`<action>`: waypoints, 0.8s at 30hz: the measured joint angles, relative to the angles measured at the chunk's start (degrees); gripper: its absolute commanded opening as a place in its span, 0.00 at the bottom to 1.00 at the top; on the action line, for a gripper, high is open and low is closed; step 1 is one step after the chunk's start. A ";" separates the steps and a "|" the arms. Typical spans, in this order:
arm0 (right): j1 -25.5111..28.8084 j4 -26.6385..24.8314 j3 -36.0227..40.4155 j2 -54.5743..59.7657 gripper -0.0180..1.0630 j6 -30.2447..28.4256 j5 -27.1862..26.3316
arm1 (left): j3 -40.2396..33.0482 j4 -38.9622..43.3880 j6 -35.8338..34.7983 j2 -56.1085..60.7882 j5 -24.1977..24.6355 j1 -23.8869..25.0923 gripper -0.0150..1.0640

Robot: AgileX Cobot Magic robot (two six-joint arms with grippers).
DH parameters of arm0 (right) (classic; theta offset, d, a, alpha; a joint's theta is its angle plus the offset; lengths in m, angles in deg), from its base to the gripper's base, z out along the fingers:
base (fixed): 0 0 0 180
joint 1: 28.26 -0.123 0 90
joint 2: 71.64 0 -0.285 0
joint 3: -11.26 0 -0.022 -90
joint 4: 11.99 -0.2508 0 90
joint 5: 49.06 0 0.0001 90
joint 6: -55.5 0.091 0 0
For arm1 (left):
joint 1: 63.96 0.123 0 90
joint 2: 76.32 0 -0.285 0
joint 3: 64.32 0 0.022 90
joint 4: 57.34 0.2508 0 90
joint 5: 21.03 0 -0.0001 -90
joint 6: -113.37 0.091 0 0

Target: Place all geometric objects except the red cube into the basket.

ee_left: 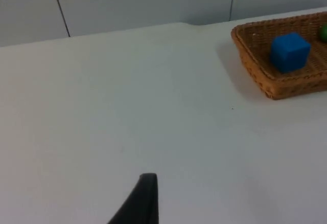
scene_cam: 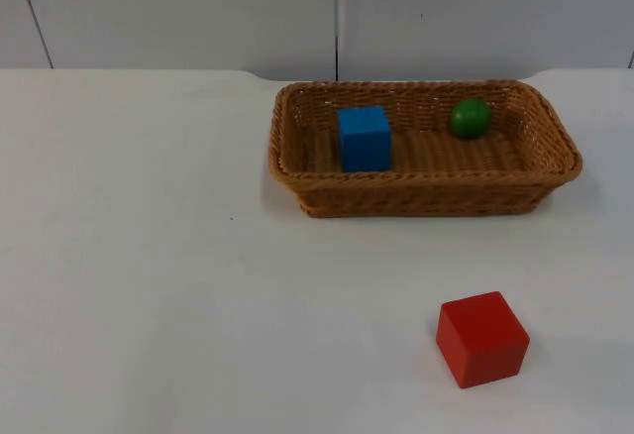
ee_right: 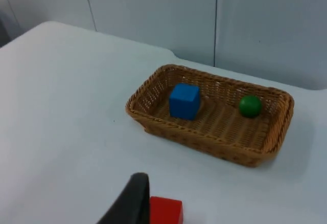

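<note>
You see blue cube (scene_cam: 364,138), green ball (scene_cam: 471,118) in basket (scene_cam: 426,199); red cube (scene_cam: 482,339) on surface (scene_cam: 149,285), part-hidden behind right gripper's fingertip (ee_right: 134,201). Fingers' opening: cannot tell, either gripper.

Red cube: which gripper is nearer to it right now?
Right. The right gripper's fingertip stands just beside the red cube in its wrist view. The left gripper's fingertip is over bare table, with the basket far off.
</note>
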 measured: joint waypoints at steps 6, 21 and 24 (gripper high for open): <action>0.00 0.00 1.70 -8.10 0.99 -0.22 4.83 | -2.05 -1.20 1.49 5.71 2.61 0.00 0.99; 0.00 0.33 5.46 -16.83 0.99 -0.22 18.75 | -4.06 -1.55 1.50 6.50 5.39 0.00 0.99; 0.00 0.33 7.01 -16.83 0.99 -0.22 19.00 | -4.06 -1.55 1.50 6.50 5.39 0.00 0.99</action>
